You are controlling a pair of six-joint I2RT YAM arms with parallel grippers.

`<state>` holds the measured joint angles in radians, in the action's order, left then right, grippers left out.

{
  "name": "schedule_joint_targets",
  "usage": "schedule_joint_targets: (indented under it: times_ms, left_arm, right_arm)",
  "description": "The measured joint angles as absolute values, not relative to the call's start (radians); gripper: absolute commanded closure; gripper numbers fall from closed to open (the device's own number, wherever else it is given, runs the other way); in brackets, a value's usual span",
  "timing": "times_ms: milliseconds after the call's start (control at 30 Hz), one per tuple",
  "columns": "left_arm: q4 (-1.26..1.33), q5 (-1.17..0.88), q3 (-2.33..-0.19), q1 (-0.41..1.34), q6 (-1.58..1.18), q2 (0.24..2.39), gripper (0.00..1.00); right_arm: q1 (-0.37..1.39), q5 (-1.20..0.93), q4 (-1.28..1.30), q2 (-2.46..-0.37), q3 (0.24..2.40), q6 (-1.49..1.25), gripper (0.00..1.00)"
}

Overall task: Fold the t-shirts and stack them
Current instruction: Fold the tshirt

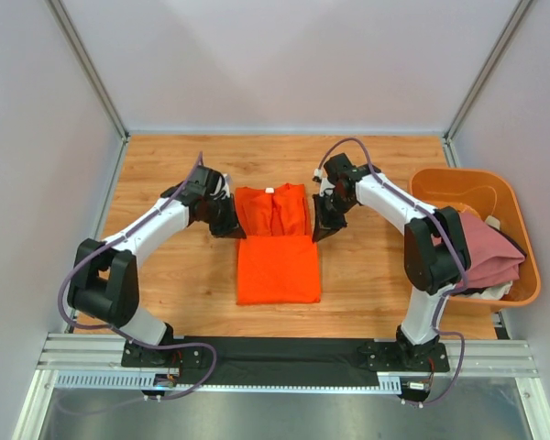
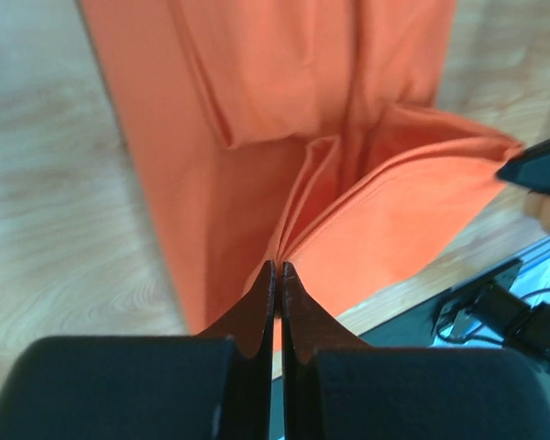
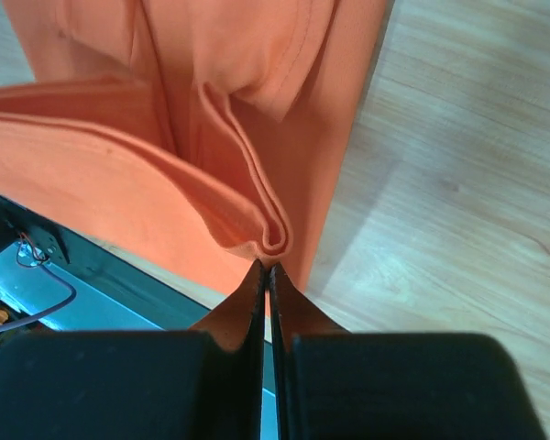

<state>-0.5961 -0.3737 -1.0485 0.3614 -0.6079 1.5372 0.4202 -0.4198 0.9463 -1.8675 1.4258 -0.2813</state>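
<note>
Where pale walls (image 1: 284, 55) enclose it, wooden table (image 1: 376, 266) — orange t-shirt (image 1: 277, 261), half-folded

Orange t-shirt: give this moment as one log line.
left gripper: shut on orange t-shirt | right gripper: shut on orange t-shirt

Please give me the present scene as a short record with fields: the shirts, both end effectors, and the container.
orange t-shirt: on the table, partly folded, collar at the far end
left end effector: shut on the orange t-shirt's left edge
right end effector: shut on its right edge
pink t-shirt: crumpled in the tub, at the right
stack: not yet made
</note>
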Motion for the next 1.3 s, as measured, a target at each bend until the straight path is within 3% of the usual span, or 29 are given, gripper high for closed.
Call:
schedule_joint_targets:
  times_ms: [167, 400, 467, 500, 567, 600, 667, 700, 767, 867, 900, 967, 1000, 1100, 1300]
  left_arm:
    - [-0.607, -0.347, -1.152, 0.361, -0.595, 1.611, 1.00]
    - [-0.611, -0.258, -1.183, 0.360, -0.561, 1.811, 0.98]
    - [-0.625, -0.215, -1.198, 0.358, -0.546, 1.845, 0.82]
    - [-0.630, -0.199, -1.208, 0.357, -0.538, 1.853, 0.62]
    - [-0.639, -0.158, -1.232, 0.353, -0.517, 1.859, 0.48]
    - [-0.649, -0.142, -1.245, 0.348, -0.513, 1.855, 0.33]
    - [-0.675, -0.116, -1.271, 0.336, -0.500, 1.836, 0.29]
    - [-0.689, -0.107, -1.279, 0.331, -0.498, 1.816, 0.28]
    - [-0.711, -0.105, -1.286, 0.326, -0.495, 1.755, 0.32]
    - [-0.684, -0.171, -1.252, 0.336, -0.516, 1.621, 0.53]
    - [-0.647, -0.218, -1.220, 0.342, -0.539, 1.564, 0.71]
    - [-0.544, -0.309, -1.149, 0.352, -0.594, 1.503, 0.84]
    - [-0.473, -0.367, -1.102, 0.355, -0.627, 1.493, 1.00]
    - [-0.353, -0.445, -1.029, 0.372, -0.691, 1.567, 1.00]
    - [-0.308, -0.439, -1.009, 0.373, -0.722, 1.808, 1.00]
  right_arm:
    - [0.419, -0.413, 0.947, -1.883, 1.448, -0.283, 1.00]
    - [0.397, -0.408, 0.920, -2.061, 1.545, -0.279, 0.96]
    - [0.386, -0.404, 0.918, -2.114, 1.597, -0.278, 0.85]
    - [0.382, -0.400, 0.917, -2.129, 1.614, -0.276, 0.71]
    - [0.377, -0.387, 0.928, -2.135, 1.631, -0.273, 0.58]
    - [0.375, -0.374, 0.942, -2.134, 1.644, -0.268, 0.51]
    - [0.372, -0.346, 0.965, -2.126, 1.664, -0.257, 0.49]
    - [0.372, -0.328, 0.977, -2.107, 1.660, -0.253, 0.43]
    - [0.373, -0.315, 0.992, -2.053, 1.633, -0.250, 0.42]
    - [0.381, -0.362, 0.962, -1.942, 1.568, -0.270, 0.47]
    - [0.386, -0.400, 0.939, -1.914, 1.549, -0.291, 0.56]
    - [0.400, -0.501, 0.860, -1.893, 1.528, -0.350, 0.73]
    - [0.407, -0.546, 0.811, -1.903, 1.520, -0.385, 0.80]
    - [0.423, -0.646, 0.682, -1.974, 1.502, -0.468, 0.94]
    - [0.414, -0.693, 0.612, -2.127, 1.491, -0.493, 0.99]
